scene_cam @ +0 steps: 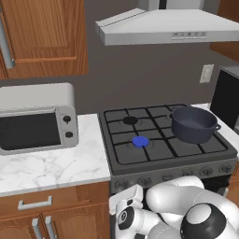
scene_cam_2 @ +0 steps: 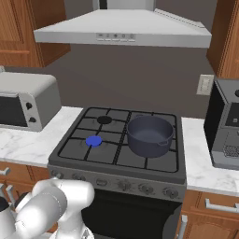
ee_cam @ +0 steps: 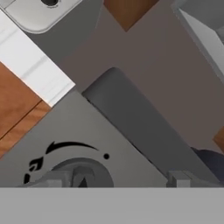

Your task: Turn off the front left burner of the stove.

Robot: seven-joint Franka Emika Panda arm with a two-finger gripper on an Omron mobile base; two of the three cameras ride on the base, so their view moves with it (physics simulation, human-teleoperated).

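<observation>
Glowing as a bright blue disc, the front left burner sits between dark grate bars on the stove, in the near row toward the toaster oven side; the right base view shows the same disc left of the pot. Behind it lies a plain black burner. A dark blue-grey pot with two small side handles stands on the grates of the right half of the stove, uncovered, and as far as its interior can be seen in the right base view nothing lies in it. A row of round knobs runs along the stove's front panel. The silver toaster oven rests on the marble counter left of the stove, its door closed, and a grey range hood hangs above. A dark appliance stands on the counter to the right. The gripper is pressed close to the front panel, its tips flanking a round knob ringed by black markings; whether the fingers touch or clamp that knob cannot be told, since only their tops show.
</observation>
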